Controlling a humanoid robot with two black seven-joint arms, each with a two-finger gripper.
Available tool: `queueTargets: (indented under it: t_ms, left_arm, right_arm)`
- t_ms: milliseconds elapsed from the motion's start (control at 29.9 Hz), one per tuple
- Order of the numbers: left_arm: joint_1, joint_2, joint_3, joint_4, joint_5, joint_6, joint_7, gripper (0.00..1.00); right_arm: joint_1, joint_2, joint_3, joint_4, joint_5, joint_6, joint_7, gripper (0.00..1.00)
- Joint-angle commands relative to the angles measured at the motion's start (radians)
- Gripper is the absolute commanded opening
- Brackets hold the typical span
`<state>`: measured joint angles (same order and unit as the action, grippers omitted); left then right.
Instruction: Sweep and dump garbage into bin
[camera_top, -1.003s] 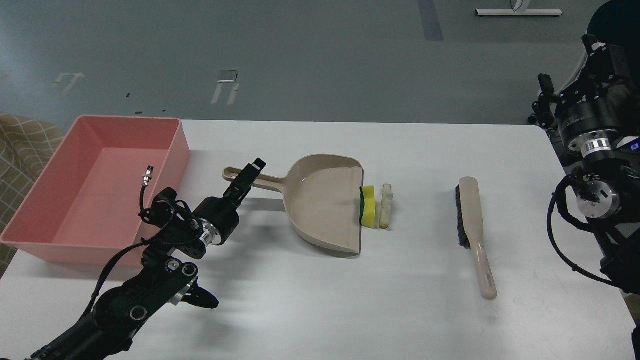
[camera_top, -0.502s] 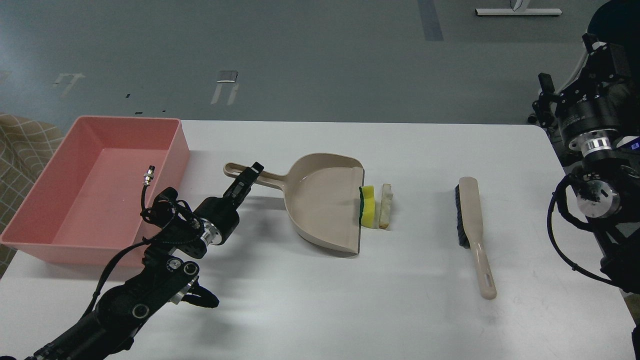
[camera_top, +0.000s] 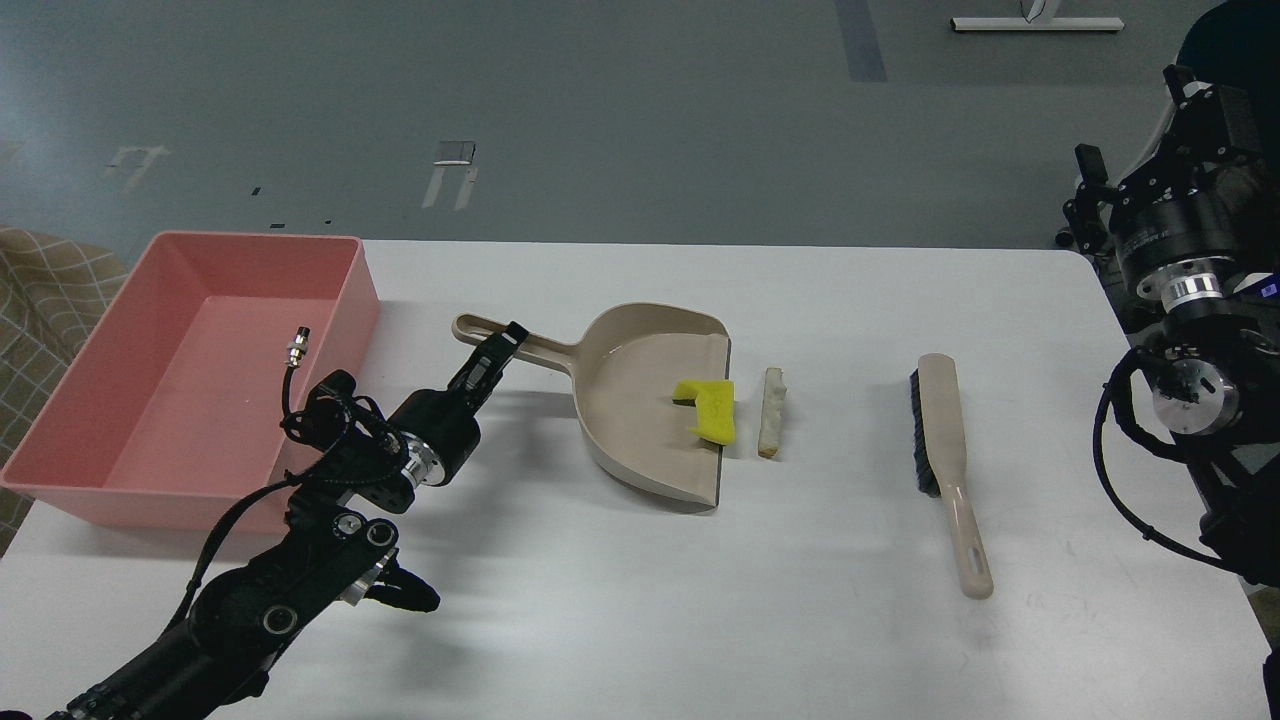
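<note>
L claw (camera_top: 497, 352) clamped on dustpan (camera_top: 640, 400) handle; sponge (camera_top: 708, 408) on pan lip, slice (camera_top: 770, 412) just beyond; R claw raised, open.

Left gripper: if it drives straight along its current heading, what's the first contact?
Likely the dustpan handle: the left gripper points up-right right at it. Height above the handle is unclear from this view.

Our left hand (camera_top: 497, 353) sits at the dustpan (camera_top: 640, 400) handle, its fingers too dark to tell apart. The sponge (camera_top: 708, 408) lies tilted across the pan's front lip, half inside. The slice (camera_top: 770, 412) rests on the white tabletop (camera_top: 700, 600) just beyond the lip. The brush (camera_top: 948, 460) lies further right. The pink bin (camera_top: 190, 370) stands at the left edge. Our right arm (camera_top: 1190, 330) hangs off the right side, its hand raised and open.
</note>
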<state>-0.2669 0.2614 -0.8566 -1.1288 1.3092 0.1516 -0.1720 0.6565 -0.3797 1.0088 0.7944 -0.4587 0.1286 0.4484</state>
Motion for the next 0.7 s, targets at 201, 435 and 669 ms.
queueTargets:
  t_ms: [201,435,669]
  left_arm:
    - [-0.009,0.015,0.001,-0.017,-0.1,0.0,0.0,0.0]
    - [-0.009,0.022,0.001,-0.023,-0.097,0.003,-0.004,0.0]
    - [-0.006,0.025,0.002,-0.04,-0.096,0.002,-0.012,0.0]
  right_arm:
    - [0.032,-0.12,-0.202,0.046,-0.002,0.005,-0.045,1.0]
    - [0.052,-0.401,-0.479,0.328,-0.054,0.005,-0.109,1.0]
    - [0.035,-0.718,-0.66,0.655,-0.23,0.005,-0.157,1.0]
